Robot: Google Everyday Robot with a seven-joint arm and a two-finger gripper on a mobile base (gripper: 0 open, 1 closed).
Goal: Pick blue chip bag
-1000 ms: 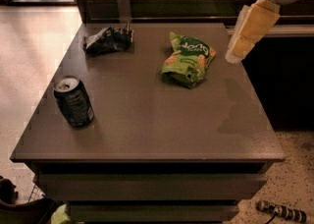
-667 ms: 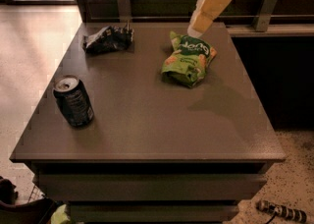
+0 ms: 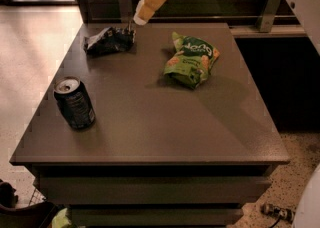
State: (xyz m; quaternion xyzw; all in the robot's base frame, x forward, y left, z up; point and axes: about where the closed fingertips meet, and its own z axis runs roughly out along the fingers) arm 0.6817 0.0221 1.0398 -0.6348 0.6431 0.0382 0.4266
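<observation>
The blue chip bag (image 3: 109, 40) is small, crumpled and very dark with whitish glints. It lies at the far left of the grey table (image 3: 150, 122). My gripper (image 3: 139, 19), a yellowish piece hanging from the white arm at the top, hovers high above the table, not yet close to the bag. It holds nothing that I can see.
A bright green chip bag (image 3: 192, 59) lies right of centre on the table. A dark drink can (image 3: 75, 103) stands upright near the front left edge. A rail with metal posts (image 3: 267, 9) runs behind the table. Part of the white robot body (image 3: 305, 2) fills the right edge.
My gripper has swung left across the back of the table, from right of the green bag towards the blue chip bag, still high above the table. The bags and the can have not moved.
</observation>
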